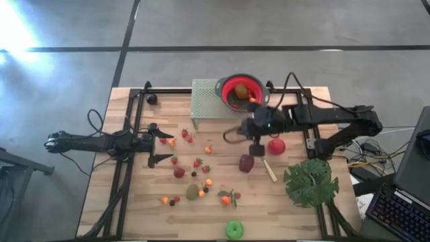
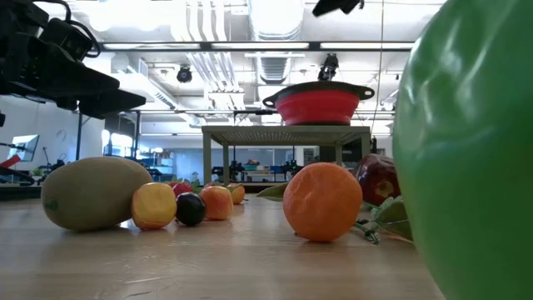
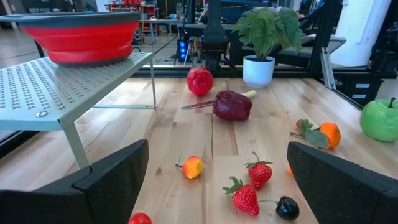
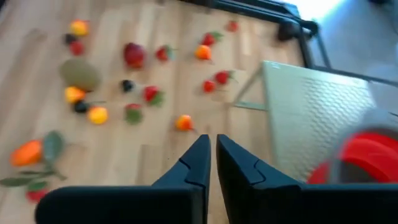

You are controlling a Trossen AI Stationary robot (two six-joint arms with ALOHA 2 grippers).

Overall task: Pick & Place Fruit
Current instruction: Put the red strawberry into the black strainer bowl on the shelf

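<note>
High view: the right claw (image 1: 256, 142) hangs above the table just in front of the rack (image 1: 205, 99) with the red bowl (image 1: 241, 89), fingers shut on nothing. A fruit already lies in the bowl. Nearest loose fruit are the red apple (image 1: 276, 146), just beside the claw on its outer side, and the maroon fruit (image 1: 246, 163), just below it toward the table's near edge. The right arm is far nearer both than the left. The left claw (image 1: 160, 142) waits wide open at the table's left, strawberries (image 1: 187, 136) just ahead of it.

Low view: an orange (image 2: 322, 201) and kiwi (image 2: 93, 193) sit in front; both claws' tips show.

Left wrist view: the maroon fruit (image 3: 232, 105) lies glossy and rounded, long axis crosswise.

Right wrist view: the closed fingers (image 4: 200, 163) point down over scattered fruit.
</note>
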